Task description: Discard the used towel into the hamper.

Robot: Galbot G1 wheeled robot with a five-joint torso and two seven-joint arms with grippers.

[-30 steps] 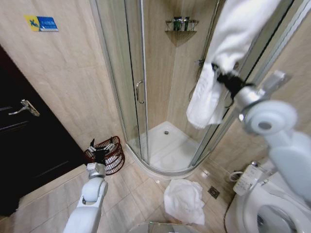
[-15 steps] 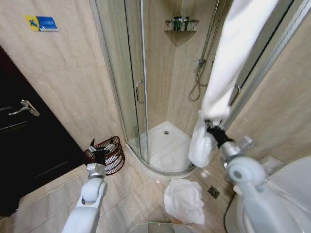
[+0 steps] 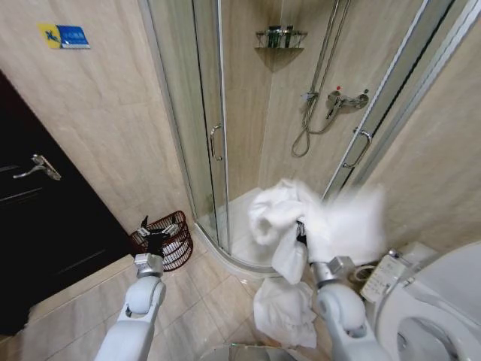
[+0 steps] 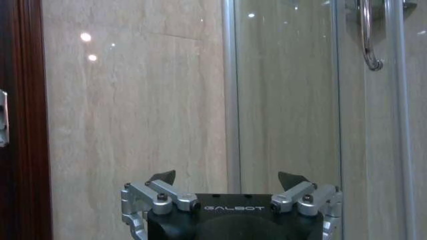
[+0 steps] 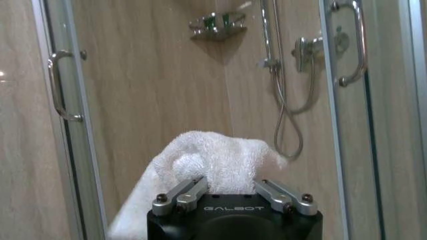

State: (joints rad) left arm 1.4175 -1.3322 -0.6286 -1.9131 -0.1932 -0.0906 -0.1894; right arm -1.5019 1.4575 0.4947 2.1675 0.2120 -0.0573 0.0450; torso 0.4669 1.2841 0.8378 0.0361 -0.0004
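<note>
A beige-tiled bathroom. A curved glass shower enclosure (image 3: 225, 135) stands far centre, with a chrome door handle (image 3: 215, 142), a corner shelf (image 3: 279, 39) of bottles, a shower hose (image 3: 312, 120) and a mixer tap (image 3: 344, 100). On the left are a dark door (image 3: 45, 226) with a lever handle (image 3: 37, 167) and a blue wall sign (image 3: 64, 36). A white toilet (image 3: 428, 316) sits near right. The floor (image 3: 203, 301) is beige tile.

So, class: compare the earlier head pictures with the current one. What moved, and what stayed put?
The right gripper, shut on the white towel, swept down from high up to mid-height. The left gripper stayed open near the hamper; the second towel stayed on the floor.
</note>
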